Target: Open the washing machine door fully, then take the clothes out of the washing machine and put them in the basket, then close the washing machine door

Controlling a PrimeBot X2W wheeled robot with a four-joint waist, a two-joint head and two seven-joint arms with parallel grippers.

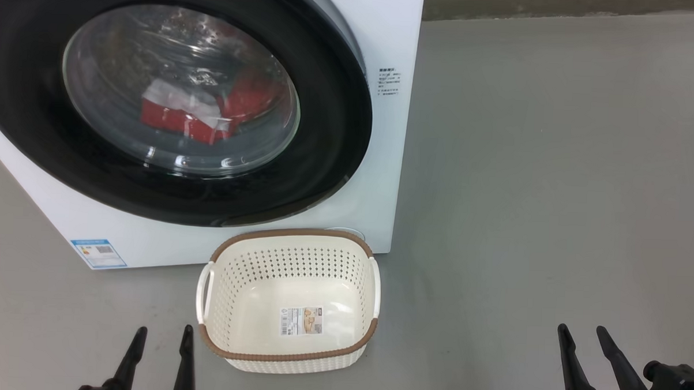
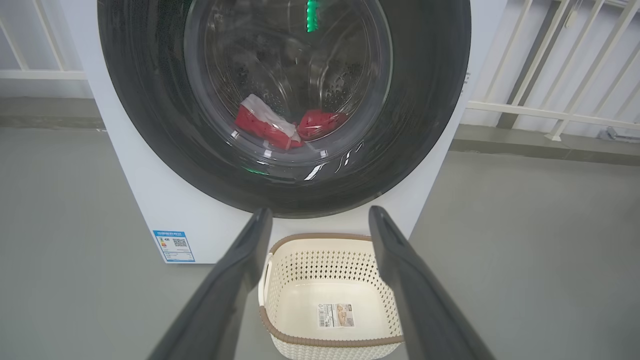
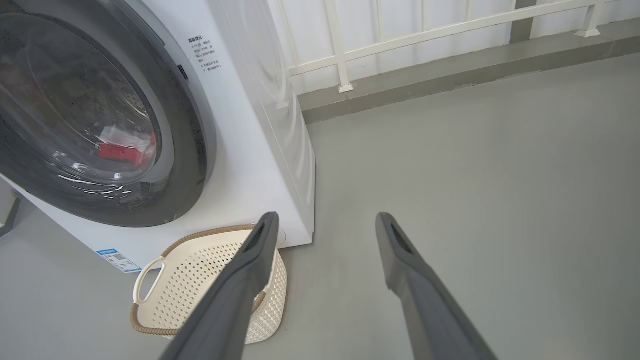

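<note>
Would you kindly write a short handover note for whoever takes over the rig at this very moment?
Left gripper: jaws open, empty, up in the air, back from the basket.
Right gripper: jaws open, empty, over bare floor to the basket's right.
Washing machine door: looks shut.
Clothes: red, inside the washing machine, seen through the glass.
Basket: empty, on the floor in front of the machine.
Done: nothing.
Left: open the door fully, move the clothes into the basket, close the door.
</note>
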